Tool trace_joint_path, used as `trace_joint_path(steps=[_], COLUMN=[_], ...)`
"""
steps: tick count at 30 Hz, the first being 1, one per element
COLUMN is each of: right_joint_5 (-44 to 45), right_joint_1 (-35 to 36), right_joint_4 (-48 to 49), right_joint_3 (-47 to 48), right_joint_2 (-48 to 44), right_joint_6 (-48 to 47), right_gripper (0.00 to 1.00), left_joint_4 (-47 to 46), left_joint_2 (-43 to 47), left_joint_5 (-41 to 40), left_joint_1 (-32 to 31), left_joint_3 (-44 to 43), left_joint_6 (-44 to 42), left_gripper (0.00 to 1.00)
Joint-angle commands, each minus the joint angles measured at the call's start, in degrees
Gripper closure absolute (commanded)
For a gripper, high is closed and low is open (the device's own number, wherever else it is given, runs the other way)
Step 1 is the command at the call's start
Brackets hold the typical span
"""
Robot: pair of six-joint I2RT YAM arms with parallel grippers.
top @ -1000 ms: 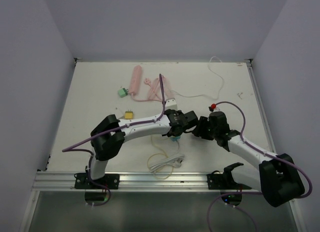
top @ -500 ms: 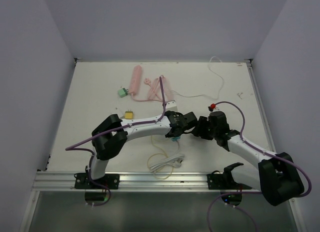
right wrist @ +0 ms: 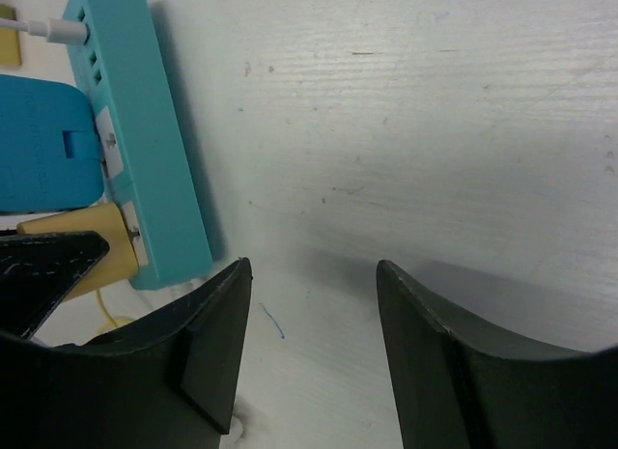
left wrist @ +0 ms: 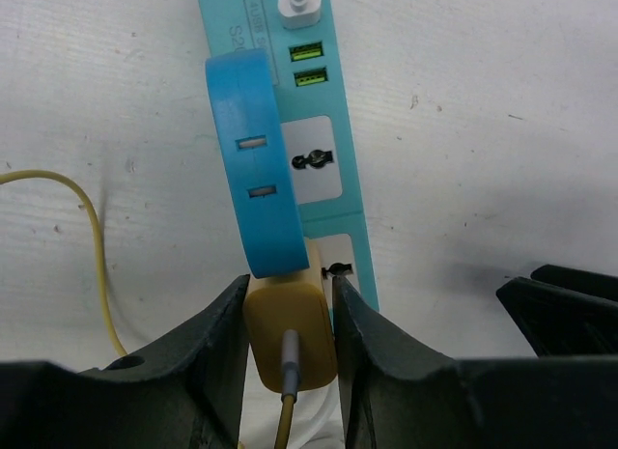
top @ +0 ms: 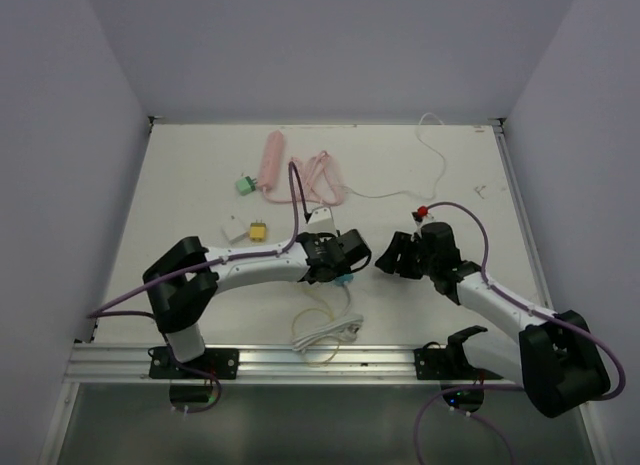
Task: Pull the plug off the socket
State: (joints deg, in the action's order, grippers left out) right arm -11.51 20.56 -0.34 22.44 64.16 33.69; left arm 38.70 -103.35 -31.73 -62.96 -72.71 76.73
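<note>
Left gripper [left wrist: 288, 299] pinches yellow plug [left wrist: 290, 338] for the pull (apparently seated in teal strip [left wrist: 323, 130]). Right gripper [right wrist: 311, 304] gapes empty beside it, likely to brace.

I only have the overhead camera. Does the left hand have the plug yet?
Observer: Yes. In the left wrist view the left hand has its black fingers pressed on both sides of the small yellow plastic plug.
Operator: Is it out of the socket?
Observer: No. The right wrist view shows it seated against the long teal plastic power strip, beside a blue plastic adapter.
Operator: And the right hand?
Observer: The right hand stands open over bare table, holding nothing.
</note>
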Motion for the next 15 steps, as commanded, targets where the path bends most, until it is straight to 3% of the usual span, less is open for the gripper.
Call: trace_joint_path(steps=[1,8,15], right_joint_5=[-5.3,-14.4,-13.6], right_joint_1=[-0.2,0.4,6.6], right_joint_4=[3.2,7.4,8.4], right_joint_3=[2.5,5.2,9.5], right_joint_2=[-2.0,1.0,9.6], right_joint_6=[-0.6,4.0,6.6], right_gripper=[0.41,0.23,0.21], left_joint_4=[-11.7,-30.4,-44.3], left_joint_2=[8.9,19.7,24.0], left_joint_5=[0.4,3.5,6.5], left_joint_1=[0.9,2.0,2.5], left_joint_3=[7.9,23.7,32.2], left_joint_6=[-4.9,-9.4,-12.7], left_gripper=[0.82,0.89,0.89])
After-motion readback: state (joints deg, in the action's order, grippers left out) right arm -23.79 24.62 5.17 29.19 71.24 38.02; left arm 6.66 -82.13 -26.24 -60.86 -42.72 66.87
